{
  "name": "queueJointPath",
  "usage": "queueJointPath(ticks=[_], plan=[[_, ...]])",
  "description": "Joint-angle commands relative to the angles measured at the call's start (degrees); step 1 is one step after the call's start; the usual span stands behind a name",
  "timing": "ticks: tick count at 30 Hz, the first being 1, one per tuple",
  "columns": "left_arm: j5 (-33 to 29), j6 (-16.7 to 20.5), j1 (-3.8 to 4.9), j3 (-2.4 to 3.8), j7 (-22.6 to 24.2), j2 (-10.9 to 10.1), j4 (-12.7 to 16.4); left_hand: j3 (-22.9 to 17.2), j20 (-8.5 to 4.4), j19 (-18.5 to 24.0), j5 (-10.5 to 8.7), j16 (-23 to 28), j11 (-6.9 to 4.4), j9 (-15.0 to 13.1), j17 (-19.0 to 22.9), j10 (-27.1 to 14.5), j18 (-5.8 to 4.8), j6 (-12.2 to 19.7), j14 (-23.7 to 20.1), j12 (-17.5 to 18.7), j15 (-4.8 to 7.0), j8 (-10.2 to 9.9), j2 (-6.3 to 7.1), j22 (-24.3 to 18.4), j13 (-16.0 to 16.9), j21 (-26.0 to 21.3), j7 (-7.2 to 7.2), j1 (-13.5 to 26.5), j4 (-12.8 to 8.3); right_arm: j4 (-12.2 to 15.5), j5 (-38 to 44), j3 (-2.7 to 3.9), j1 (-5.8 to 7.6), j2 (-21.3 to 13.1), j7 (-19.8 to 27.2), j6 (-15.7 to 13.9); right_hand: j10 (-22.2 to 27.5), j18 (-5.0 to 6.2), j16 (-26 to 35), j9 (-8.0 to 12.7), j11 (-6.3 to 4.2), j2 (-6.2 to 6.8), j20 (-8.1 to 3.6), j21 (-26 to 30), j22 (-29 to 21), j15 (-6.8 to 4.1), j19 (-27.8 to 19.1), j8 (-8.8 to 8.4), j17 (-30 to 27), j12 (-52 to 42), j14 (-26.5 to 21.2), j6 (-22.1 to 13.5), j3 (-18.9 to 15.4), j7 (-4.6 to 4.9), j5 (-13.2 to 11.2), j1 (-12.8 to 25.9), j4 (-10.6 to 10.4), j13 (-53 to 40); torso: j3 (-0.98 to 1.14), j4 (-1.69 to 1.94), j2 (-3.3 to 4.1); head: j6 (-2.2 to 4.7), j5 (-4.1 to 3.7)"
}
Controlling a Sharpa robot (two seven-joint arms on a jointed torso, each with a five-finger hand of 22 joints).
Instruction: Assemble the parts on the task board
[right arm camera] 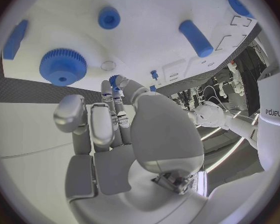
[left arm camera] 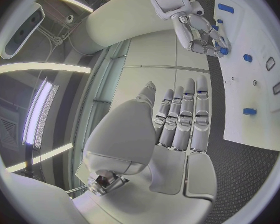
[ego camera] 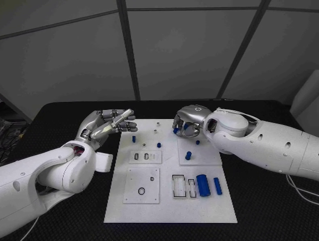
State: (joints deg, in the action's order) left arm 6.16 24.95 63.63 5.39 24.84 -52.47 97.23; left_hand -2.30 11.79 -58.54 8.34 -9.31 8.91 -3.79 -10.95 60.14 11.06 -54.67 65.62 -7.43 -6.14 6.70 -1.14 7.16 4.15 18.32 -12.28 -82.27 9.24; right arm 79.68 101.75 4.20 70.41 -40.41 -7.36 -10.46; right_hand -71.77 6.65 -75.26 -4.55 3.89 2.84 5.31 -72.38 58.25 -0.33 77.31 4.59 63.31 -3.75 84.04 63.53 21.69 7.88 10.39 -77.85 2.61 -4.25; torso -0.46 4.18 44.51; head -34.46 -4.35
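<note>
Progress: early, by my read. Most blue parts look unseated.

Near edge of the white flat task board: a thick blue plastic cylinder and a slimmer blue rod lie loose on their sides, just beside the empty rectangular slots. The square plate with a black ring on it is to their left, with no blue part on it.

Mid board: a short blue peg stands on the right-hand plate, and a smaller blue pin stands above the slotted block. Whether either is fully seated, I cannot tell.

Far end: another small blue peg stands near the left hand, which hovers over the board's left edge, fingers extended, nothing held.

The right hand is low over the far right of the board, fingers curled around a small blue piece at the fingertips. It looks pinched. A blue toothed gear sits on the board next to it.

All parts are smooth moulded plastic, and the board is matte. The table has a black textured surface.
</note>
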Motion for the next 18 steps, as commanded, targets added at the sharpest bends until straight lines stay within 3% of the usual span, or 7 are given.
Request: queueJointPath(ticks=[1,11,18], plan=[[0.4,-0.86,0.06,0.04,-0.14,-0.01,-0.01,0.05,0.01,0.43,-0.15,0.19,0.21,0.1,-0.07,0.31,-0.76,-0.15,-0.42,0.16,0.11,-0.18,0.06,-0.05,-0.02,-0.33,-0.17,-0.19,-0.21,-0.21,0.33,0.08,0.51,0.64,-2.2,-5.68,-0.36,-0.88,-0.25,-0.07,-0.06,0.5,-0.15,-0.39,0.09,-0.38,-0.04,0.02,0.1,0.13,2.4,0.48,0.33,-0.08,-0.29,0.28,-0.2,-0.06,-0.01,0.09,0.05,0.28,-0.09],[0.4,-0.97,0.06,0.04,-0.34,0.18,-0.15,0.05,0.02,0.44,-0.16,0.21,0.22,0.1,-0.09,0.28,-0.76,-0.14,-0.44,0.19,0.1,-0.21,0.06,-0.06,-0.02,-0.35,-0.18,-0.2,-0.22,-4.96,0.9,0.08,1.52,5.37,-3.84,-9.34,-0.24,-0.93,-0.62,-0.06,0.04,0.84,-0.05,-0.76,0.51,-0.31,-0.11,-0.26,0.4,0.19,2.39,0.4,0.77,0.05,-0.85,0.89,-0.96,-0.01,0.06,0.17,0.19,0.32,-0.13],[0.4,-1.12,0.06,0.04,-0.49,0.38,-0.29,0.06,0.08,0.52,-0.18,0.31,0.26,0.1,-0.13,0.21,-0.77,-0.08,-0.55,0.32,0.04,-0.32,0.08,-0.1,-0.03,-0.42,-0.21,-0.21,-0.25,-8.56,0.96,0.07,1.7,9.24,-3.86,-9.8,-0.18,-0.93,-0.7,-0.05,0.08,1.01,-0.02,-0.82,0.56,-0.29,-0.14,-0.33,0.46,0.2,2.38,0.37,0.85,0.09,-0.93,1.02,-1.12,0.0,-0.04,0.61,0.28,0.33,-0.04]])
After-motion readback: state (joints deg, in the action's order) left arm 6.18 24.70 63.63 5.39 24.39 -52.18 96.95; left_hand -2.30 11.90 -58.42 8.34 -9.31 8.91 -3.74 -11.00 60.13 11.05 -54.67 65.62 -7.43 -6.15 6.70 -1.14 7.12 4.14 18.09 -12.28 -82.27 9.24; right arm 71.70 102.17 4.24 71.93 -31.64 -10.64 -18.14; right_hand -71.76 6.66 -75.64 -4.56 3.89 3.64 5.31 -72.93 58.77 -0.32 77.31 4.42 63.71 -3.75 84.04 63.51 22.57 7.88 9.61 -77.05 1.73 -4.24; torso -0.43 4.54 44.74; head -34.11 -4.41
